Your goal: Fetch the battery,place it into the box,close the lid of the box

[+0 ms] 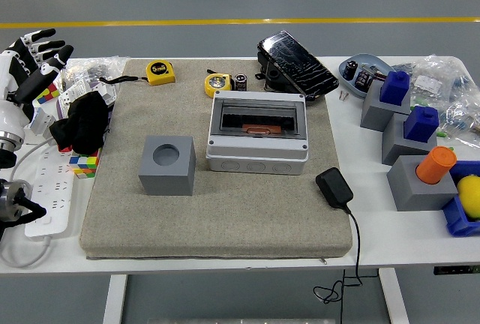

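The battery (241,81), at 12 o'clock from the box (257,142), looks small, rigid, smooth; pinch its sides. The left robot hand (34,58) is spread, empty.

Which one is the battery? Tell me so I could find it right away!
Find the grey felt mat covering most of the white table, then the grey box with the see-through lid on it. Just behind the box, near the mat's far edge, the battery stands beside a yellow tape measure. It is the small dark cylinder, while its neighbour is yellow.
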Tool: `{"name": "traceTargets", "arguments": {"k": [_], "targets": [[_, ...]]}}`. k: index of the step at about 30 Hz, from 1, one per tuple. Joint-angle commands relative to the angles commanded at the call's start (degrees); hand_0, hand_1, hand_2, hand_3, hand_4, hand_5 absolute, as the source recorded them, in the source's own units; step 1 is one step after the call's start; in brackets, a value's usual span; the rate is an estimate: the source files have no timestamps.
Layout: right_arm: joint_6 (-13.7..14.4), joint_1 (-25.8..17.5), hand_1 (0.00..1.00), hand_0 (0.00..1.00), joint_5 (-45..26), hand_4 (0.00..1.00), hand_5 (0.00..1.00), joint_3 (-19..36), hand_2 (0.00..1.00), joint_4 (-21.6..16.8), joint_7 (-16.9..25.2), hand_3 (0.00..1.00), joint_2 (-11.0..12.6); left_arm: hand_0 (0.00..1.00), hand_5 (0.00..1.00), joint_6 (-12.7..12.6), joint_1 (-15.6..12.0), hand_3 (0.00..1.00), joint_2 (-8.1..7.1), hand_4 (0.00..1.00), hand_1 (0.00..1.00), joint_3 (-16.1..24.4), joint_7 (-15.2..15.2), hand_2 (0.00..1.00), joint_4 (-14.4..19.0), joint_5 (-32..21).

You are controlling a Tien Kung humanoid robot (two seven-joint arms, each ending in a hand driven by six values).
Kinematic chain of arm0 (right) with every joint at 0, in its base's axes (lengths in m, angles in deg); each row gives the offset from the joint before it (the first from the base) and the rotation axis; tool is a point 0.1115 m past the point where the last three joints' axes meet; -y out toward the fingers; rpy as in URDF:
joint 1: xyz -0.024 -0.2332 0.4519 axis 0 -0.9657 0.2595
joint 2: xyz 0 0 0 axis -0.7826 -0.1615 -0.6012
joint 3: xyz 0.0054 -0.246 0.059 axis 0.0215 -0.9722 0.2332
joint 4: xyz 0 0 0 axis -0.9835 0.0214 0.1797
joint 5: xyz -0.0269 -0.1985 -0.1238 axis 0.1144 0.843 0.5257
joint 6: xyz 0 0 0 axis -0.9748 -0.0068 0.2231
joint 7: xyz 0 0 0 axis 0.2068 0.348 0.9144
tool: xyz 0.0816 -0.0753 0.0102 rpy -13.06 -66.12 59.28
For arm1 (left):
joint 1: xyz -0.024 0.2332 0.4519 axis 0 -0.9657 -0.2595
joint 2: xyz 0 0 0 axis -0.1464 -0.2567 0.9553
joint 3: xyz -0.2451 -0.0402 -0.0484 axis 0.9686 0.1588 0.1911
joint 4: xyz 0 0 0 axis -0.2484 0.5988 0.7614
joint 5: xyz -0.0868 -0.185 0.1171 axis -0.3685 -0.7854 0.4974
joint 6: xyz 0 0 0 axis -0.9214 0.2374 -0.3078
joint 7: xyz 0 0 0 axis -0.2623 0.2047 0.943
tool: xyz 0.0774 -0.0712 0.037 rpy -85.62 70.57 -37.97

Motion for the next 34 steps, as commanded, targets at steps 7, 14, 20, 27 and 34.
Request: {"name": "traceTargets", "arguments": {"k": [7,14,20,27,34], "targets": [[-0.05,-0.07,0.669,0.669,-0.25,0.905,0.511,-0.59,0.676,0.07,-0.03,0.554,0.0,0.555,0.41,0.03,-0.06,0.719,-0.14,0.998,0.662,-0.29,-0.05,0.659,0.06,-0.03],[-0.01,0.18,0.669,0.669,-0.19,0.905,0.512,-0.51,0.676,-0.02,-0.05,0.554,0.16,0.555,0.411,0.0,0.31,0.719,-0.23,0.998,0.662,-0.49,-0.08,0.659,0.06,0.02],[-0.04,0.1,0.669,0.669,-0.31,0.905,0.512,-0.7,0.676,0.05,-0.08,0.554,0.17,0.555,0.413,0.0,0.18,0.719,-0.23,0.998,0.662,-0.59,-0.08,0.659,-0.06,0.02],[-0.02,-0.09,0.67,0.67,-0.25,0.905,0.513,-0.67,0.676,0.03,-0.05,0.554,0.09,0.555,0.415,-0.03,0.01,0.719,-0.17,0.998,0.662,-0.49,-0.03,0.659,-0.01,0.05],[-0.01,-0.16,0.67,0.67,-0.12,0.905,0.513,-0.51,0.676,0.01,-0.03,0.554,0.0,0.555,0.415,-0.01,-0.21,0.719,-0.04,0.998,0.662,-0.23,-0.08,0.659,0.14,0.12]]}}
